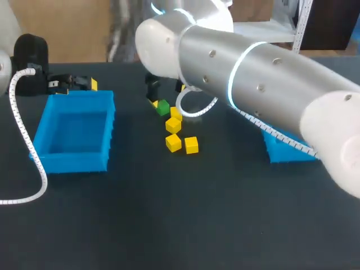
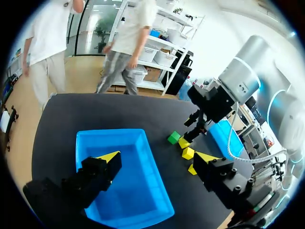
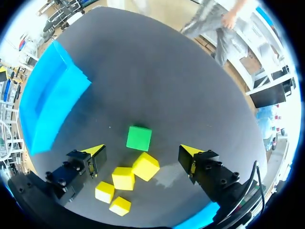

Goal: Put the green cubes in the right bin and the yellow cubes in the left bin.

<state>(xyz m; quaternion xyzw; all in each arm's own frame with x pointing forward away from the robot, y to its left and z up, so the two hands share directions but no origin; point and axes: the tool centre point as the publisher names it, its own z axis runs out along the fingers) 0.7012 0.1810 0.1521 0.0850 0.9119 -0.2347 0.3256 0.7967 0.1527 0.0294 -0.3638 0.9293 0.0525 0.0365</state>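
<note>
Five small cubes sit bunched near the middle of the dark matte surface (image 1: 112, 225). One green cube (image 3: 139, 138) lies at the cluster's far end, and four yellow cubes (image 3: 145, 166) trail behind it, some touching one another. None is in a bin, so I judge that the sorting has barely begun.

The right end effector (image 3: 141, 151) hangs over the cluster with its yellow-tipped fingers spread wide. The green cube lies just ahead of the gap and neither finger touches it. That stance looks meant for a descent onto the green cube, though the nearest yellow cube sits close enough to be nudged.

The left end effector (image 2: 158, 157) is above the far side of the left blue plastic bin (image 1: 109, 129). Its fingers are likewise spread and hold nothing, probably to stay clear of the right arm (image 1: 253, 73), which reaches past the middle.

The left blue plastic bin is open-topped and shows a bare floor with nothing inside. The right blue plastic bin (image 1: 281, 153) is mostly hidden behind the right arm, so its contents cannot be told.
</note>
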